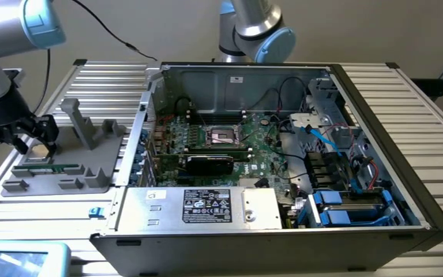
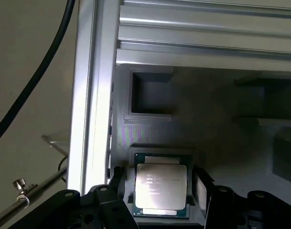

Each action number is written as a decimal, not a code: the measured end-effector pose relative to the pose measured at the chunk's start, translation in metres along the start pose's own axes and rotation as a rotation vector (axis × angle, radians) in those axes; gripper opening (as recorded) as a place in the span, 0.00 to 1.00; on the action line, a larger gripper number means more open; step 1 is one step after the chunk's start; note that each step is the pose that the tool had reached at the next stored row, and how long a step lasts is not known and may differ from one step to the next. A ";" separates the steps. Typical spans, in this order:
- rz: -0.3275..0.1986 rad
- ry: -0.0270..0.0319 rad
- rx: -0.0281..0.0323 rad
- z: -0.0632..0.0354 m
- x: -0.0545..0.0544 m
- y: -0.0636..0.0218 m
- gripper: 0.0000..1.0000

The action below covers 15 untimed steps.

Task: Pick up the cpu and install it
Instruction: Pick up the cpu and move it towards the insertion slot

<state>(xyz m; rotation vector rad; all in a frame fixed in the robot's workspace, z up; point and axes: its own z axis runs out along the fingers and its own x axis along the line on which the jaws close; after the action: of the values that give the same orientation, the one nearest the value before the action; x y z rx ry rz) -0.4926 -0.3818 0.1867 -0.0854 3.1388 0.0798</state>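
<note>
**Open gripper straddling the cpu**

You are watching the gripper (image 1: pixel 35 140) hanging low over the grey holder (image 1: pixel 75 173), its jaws spread wide and clasping nothing. The cpu (image 2: pixel 161 187) is lying flat in its recess there, silver top up, between the two fingers (image 2: pixel 117 177). The holder is sitting on the slatted table (image 1: pixel 406 104), to the exterior view's left of the open computer case (image 1: pixel 237 86).
</note>
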 end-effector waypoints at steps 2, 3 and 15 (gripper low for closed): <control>0.001 -0.0002 -0.0001 0.0000 0.000 0.0000 0.67; 0.001 -0.0003 -0.0001 -0.0001 0.000 -0.0001 0.67; 0.006 0.0111 0.0048 -0.0026 0.000 -0.0020 0.67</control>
<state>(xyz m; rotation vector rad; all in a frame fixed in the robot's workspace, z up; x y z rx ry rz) -0.4924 -0.3839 0.1891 -0.0767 3.1503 0.0720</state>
